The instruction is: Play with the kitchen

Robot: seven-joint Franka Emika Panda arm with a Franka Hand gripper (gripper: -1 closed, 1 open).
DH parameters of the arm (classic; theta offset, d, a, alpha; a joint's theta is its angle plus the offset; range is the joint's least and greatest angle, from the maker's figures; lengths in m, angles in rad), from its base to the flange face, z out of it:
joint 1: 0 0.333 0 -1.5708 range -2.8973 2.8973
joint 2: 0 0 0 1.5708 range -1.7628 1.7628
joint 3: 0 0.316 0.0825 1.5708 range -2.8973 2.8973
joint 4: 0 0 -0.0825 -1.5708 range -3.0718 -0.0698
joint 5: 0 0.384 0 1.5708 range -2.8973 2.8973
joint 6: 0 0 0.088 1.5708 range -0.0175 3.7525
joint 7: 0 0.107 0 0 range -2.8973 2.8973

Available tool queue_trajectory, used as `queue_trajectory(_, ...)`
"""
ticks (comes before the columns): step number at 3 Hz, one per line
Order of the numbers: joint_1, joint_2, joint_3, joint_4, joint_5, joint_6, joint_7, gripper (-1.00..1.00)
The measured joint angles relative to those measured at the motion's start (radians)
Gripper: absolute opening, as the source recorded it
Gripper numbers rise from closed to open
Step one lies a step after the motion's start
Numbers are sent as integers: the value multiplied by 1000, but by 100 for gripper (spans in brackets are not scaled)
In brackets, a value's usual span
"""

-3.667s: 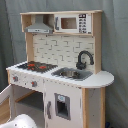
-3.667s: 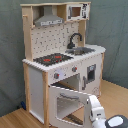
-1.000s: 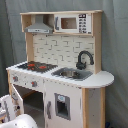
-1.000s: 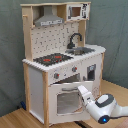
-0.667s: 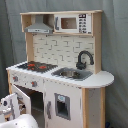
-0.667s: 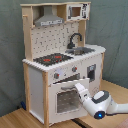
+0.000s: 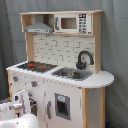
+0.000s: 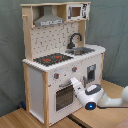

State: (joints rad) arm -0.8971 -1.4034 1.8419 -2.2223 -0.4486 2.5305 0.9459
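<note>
- the kitchen [image 8: 60, 60] stands tall in both exterior views, white panels with light-wood edges, filling most of each frame; in the second exterior view it rests on a wooden surface [image 8: 15, 120].
- the arm [image 8: 112, 100] reaches in from about 4 o'clock in the second exterior view, white, its end against the front of the lower cabinet.
- the oven door [image 8: 62, 95] sits at about 6 o'clock below the stovetop and looks shut or very nearly shut against the cabinet front.
- the stovetop [image 8: 52, 59] is black with red rings, the sink [image 8: 82, 50] and black faucet [image 8: 75, 39] just beside it toward 3 o'clock; hood and microwave [image 8: 76, 11] sit at 12 o'clock.
- the gripper [image 8: 76, 83] meets the oven door near its upper edge, below the knobs [image 8: 56, 76]; i cannot tell whether it is wide, narrow or holding the handle.
- judged step: working the oven door, likely pressing it closed or taking its handle.
- next move, as a guess: if closing, a gentle push straight into the door until flush; if opening, a firm hold on the handle and a pull outward and round to the left, without dragging the light kitchen along.
</note>
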Motion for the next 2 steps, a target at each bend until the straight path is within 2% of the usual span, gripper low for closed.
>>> queue_trajectory(1,83,11,-14,-6,5,-56,-5,-100)
queue_trajectory(2,144,19,-11,-26,13,-101,-5,-100)
